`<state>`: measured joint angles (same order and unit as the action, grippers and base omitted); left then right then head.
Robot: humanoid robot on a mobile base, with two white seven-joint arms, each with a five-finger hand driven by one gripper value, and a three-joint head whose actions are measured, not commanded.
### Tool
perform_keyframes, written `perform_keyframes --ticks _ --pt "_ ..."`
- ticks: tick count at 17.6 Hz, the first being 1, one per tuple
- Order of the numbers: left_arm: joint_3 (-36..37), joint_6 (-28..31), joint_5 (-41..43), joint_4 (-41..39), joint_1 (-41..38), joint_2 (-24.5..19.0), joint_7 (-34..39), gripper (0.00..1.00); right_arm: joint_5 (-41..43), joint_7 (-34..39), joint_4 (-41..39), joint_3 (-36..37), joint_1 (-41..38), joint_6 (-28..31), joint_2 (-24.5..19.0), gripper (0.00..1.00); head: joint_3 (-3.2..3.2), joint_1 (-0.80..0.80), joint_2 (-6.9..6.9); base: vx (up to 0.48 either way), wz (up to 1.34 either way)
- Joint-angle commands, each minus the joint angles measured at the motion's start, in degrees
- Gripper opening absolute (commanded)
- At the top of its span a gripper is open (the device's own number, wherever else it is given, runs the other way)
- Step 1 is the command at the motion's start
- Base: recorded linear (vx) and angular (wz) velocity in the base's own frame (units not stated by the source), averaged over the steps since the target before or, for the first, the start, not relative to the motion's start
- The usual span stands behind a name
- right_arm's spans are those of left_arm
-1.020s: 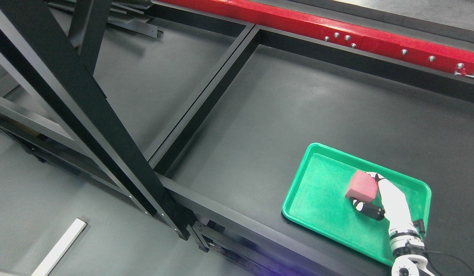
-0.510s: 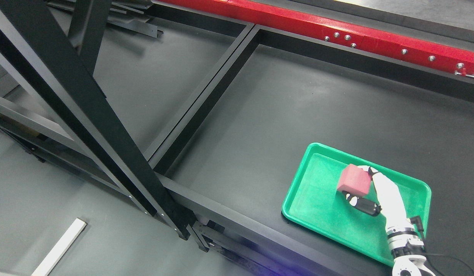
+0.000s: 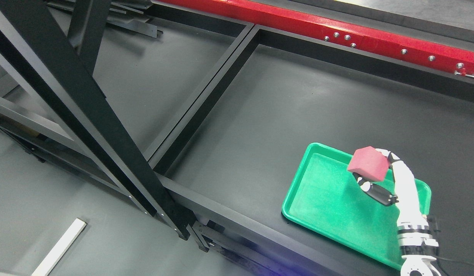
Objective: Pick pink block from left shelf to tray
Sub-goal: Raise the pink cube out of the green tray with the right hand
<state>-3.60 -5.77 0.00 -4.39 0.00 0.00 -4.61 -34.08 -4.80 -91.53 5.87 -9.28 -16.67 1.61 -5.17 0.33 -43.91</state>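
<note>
Pink block held in the right hand above the green tray

At the far left a black shelf post (image 3: pixel 87 115) slants across the view, and beyond it lie two dark, bare shelf bays split by a black divider rail (image 3: pixel 206 88), with a red beam (image 3: pixel 336 28) along the back; all of this is well apart from the work. Further right, the green tray (image 3: pixel 317 195) sits near the front edge of the right bay, its floor bare, so there is open room to set something down. Over its far right part the right hand (image 3: pixel 379 180) is clamped on the pink block (image 3: pixel 368 163), thumb under and fingers behind, tilting it clear of the raised tray rim, probably for placing. The left hand is out of sight.
</note>
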Motion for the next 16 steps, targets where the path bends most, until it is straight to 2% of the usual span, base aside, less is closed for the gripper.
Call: perform_keyframes --ticks 1,16 --pt "0.0 -0.03 0.09 0.0 -0.53 -1.0 0.04 1.0 4.19 -1.43 -4.61 5.12 -0.57 -0.2 -0.61 0.03 0.0 0.0 0.0 0.0 0.0" --pt "0.0 -0.03 0.09 0.0 -0.53 -1.0 0.04 1.0 5.78 -2.4 -5.85 6.18 -2.15 -0.64 -0.61 0.03 0.0 0.0 0.0 -0.007 0.01"
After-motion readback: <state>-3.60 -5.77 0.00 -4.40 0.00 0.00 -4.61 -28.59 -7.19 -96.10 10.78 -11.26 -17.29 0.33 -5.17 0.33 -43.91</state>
